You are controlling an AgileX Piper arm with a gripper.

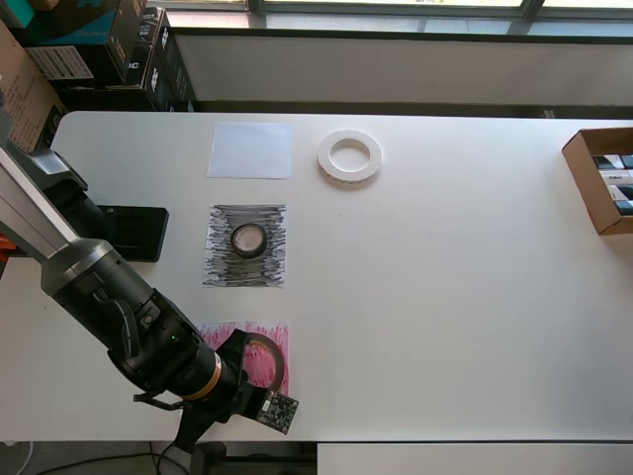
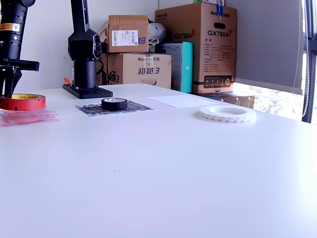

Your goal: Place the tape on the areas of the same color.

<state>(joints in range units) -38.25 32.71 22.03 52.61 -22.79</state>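
Claw (image 2: 9, 89) fingers stand over the red tape (image 2: 22, 102) on the red sheet (image 1: 259, 348), grip unclear, while the white tape (image 1: 349, 156), left on bare desk (image 1: 445, 297), looks light, stiff, best pinched across its wall.

tape rolls (image 1: 349, 156): 3 | paper sheets (image 1: 250, 150): 3 | gripper (image 1: 259, 380): 1

White table (image 1: 445, 297): 3 sheets (image 1: 250, 149), white tape (image 1: 349, 156), cardboard box (image 1: 600, 178).
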